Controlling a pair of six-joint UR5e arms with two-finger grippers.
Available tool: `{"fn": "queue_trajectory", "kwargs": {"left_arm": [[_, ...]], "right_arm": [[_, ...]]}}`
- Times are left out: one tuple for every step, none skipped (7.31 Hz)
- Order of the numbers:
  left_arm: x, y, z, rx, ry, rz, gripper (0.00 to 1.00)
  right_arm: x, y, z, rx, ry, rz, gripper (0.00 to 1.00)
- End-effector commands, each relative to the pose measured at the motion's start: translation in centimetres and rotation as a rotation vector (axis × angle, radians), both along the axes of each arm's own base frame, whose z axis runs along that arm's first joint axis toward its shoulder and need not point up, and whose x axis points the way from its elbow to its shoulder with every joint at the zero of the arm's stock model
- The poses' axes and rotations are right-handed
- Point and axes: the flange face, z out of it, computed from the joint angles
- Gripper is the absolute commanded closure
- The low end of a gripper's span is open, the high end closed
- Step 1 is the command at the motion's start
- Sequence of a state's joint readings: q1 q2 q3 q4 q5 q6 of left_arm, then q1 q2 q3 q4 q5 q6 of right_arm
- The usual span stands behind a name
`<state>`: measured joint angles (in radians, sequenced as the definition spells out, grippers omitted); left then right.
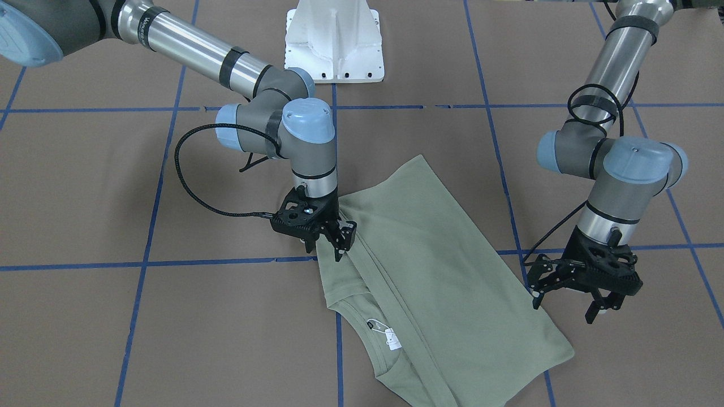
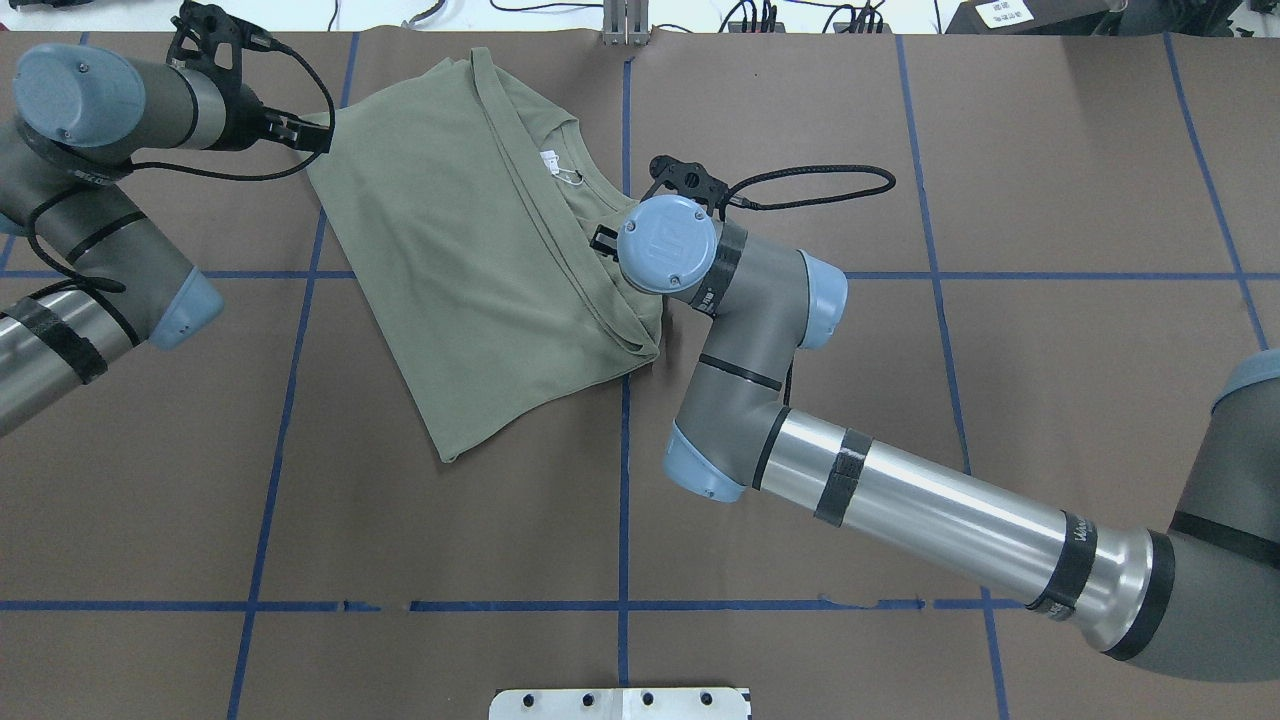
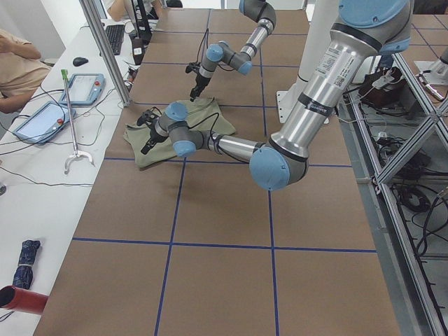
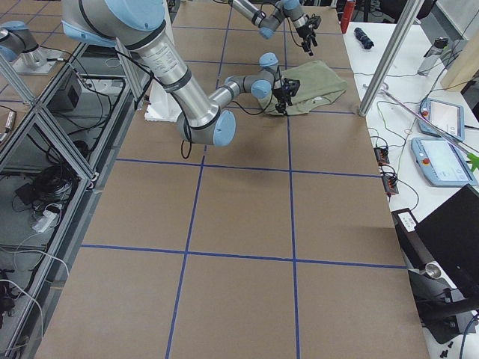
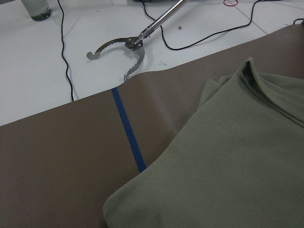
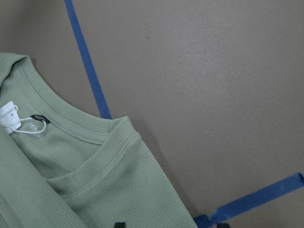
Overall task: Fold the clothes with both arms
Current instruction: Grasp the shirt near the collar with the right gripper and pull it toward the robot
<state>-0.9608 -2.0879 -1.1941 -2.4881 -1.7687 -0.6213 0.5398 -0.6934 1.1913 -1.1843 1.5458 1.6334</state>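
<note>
The sage-green shirt (image 1: 430,265) is lying partly folded on the brown surface (image 1: 85,198), with its collar turned toward the operators' side; the right claw (image 1: 325,251) is being held low over the doubled edge beside the neckline, fingers apart and straddling the fold, apparently so that this edge can be pinched; the left claw (image 1: 563,310) is being hovered just beside the opposite long edge, likewise spread with nothing clamped, probably being readied for a matching grip. In the overhead view the right claw is being hidden by its own wrist; both are being shown front-facing; the white tag (image 6: 8,116) is being shown most clearly by the right wrist view.
</note>
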Motion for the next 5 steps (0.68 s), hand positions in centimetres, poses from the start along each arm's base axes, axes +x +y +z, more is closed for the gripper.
{"fn": "queue_trajectory", "kwargs": {"left_arm": [[0.04, 0.01, 0.04, -0.001, 0.0, 0.001, 0.0], [-0.01, 0.08, 0.27, -0.003, -0.002, 0.001, 0.0], [0.03, 0.22, 0.39, -0.002, -0.003, 0.003, 0.0], [0.04, 0.21, 0.47, -0.003, -0.004, 0.003, 0.0], [0.04, 0.21, 0.47, -0.003, -0.004, 0.003, 0.0]], "right_arm": [[-0.35, 0.49, 0.83, -0.005, 0.012, -0.007, 0.35], [-0.36, 0.48, 0.7, -0.005, 0.011, -0.007, 0.48], [-0.58, 0.78, 0.61, -0.003, 0.008, -0.012, 0.51], [-0.66, 0.88, 0.61, -0.003, 0.008, -0.014, 0.55], [-0.75, 0.98, 0.46, -0.002, 0.005, -0.014, 0.78]]}}
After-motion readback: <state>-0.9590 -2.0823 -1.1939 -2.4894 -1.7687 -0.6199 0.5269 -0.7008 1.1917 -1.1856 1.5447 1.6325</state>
